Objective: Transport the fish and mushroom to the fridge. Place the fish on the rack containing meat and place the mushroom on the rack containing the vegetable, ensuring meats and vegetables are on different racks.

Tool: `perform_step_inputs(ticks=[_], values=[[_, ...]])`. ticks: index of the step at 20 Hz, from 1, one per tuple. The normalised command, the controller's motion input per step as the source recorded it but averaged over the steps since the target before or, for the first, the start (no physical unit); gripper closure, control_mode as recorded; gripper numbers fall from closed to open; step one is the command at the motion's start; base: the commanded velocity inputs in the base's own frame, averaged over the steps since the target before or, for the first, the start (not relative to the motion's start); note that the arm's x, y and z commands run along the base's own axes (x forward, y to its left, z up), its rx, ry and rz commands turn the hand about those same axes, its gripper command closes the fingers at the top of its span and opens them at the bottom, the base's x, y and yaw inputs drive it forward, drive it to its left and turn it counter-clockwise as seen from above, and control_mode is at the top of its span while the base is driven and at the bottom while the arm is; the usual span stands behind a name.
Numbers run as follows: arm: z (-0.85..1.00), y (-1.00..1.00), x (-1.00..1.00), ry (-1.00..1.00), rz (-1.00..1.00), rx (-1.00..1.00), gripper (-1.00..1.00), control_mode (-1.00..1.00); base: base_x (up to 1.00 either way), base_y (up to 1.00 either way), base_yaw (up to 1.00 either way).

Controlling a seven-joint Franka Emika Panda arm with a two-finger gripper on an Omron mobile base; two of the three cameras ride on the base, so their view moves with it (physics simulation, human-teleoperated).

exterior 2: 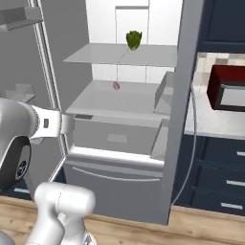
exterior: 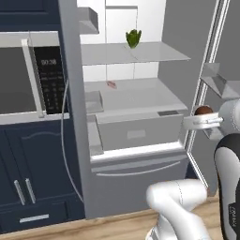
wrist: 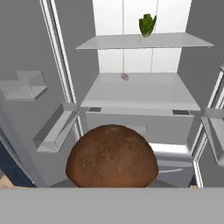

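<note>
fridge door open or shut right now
Open. The fridge interior is exposed: the green vegetable sits on the upper rack and the small piece of meat on the rack below.

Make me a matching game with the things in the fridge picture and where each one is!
Things:
1. round brown mushroom
2. leafy green vegetable
3. small pink piece of meat
4. black-fronted microwave

Places:
A. lower fridge rack
B. left of the fridge
C. held in the end effector
D. upper fridge rack

Pairs: 1-C, 2-D, 3-A, 4-B
</note>
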Motion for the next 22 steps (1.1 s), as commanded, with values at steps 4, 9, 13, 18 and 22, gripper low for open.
perform_step_inputs(ticks=[4,9,13,18,22], values=[[0.00,0.00,0.00,0.00,0.00,0.00,1.00,1.00,1.00,0.00,0.00],[0.00,0.00,0.00,0.00,0.00,0.00,1.00,1.00,1.00,-0.02,0.00],[0.00,0.00,0.00,0.00,0.00,0.00,1.00,1.00,0.97,0.00,0.00],[0.00,0.00,0.00,0.00,0.00,0.00,1.00,1.00,0.91,0.00,0.00],[0.00,0.00,0.00,0.00,0.00,0.00,1.00,1.00,0.69,0.00,0.00]])
